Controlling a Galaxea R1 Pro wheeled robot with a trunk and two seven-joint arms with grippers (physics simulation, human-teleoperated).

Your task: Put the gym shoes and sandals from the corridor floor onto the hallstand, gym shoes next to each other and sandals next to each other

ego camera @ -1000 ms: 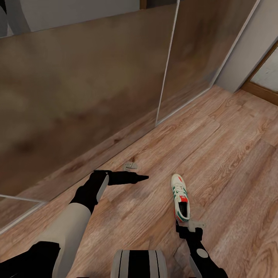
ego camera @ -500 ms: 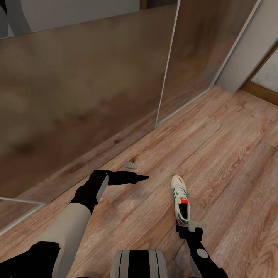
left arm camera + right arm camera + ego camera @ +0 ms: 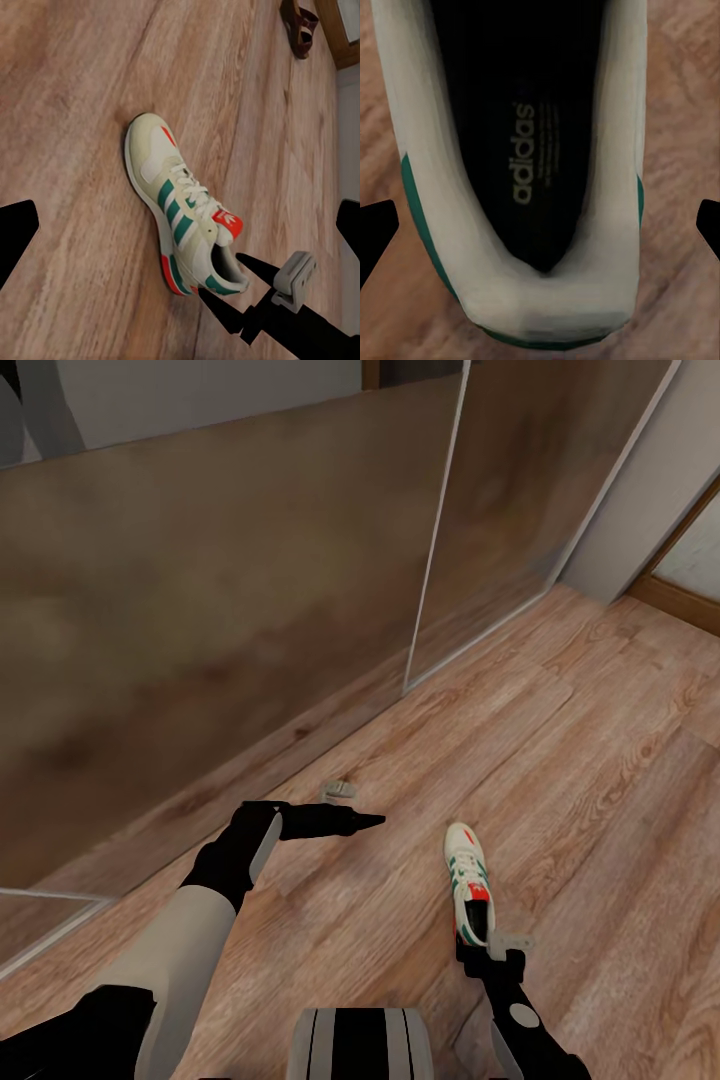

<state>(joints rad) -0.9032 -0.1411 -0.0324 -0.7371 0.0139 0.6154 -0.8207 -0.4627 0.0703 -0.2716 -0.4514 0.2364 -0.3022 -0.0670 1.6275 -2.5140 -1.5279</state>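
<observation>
The task looks barely begun. No shoe rack is in view, and the one gym shoe (image 3: 468, 884) visible in the head view lies on the corridor floor (image 3: 600, 760), low and right of centre in the frame, toe pointing up the picture. In the left wrist view a dark-brown sandal (image 3: 299, 27) lies at the upper right corner, well apart from the shoe and also on the planks. So, as I judge it, nothing is racked yet and all four pieces are left to carry.

At the lower left of the head view, the left arm reaches in from the corner with its forearm angled up and right, and the left gripper (image 3: 360, 821) ends in a dark point held out near mid-frame, short of the shoe. Its fingers (image 3: 16, 234) show as black tips at both side edges of the left wrist view, spread wide with nothing between them.

At the lower right, the right arm rises from the bottom edge, and the right gripper (image 3: 480, 948) sits at the shoe's heel. Its tips (image 3: 378, 225) stand apart at either side of the right wrist view, flanking the heel collar and not closed on it; I cannot tell whether they touch it.
</observation>
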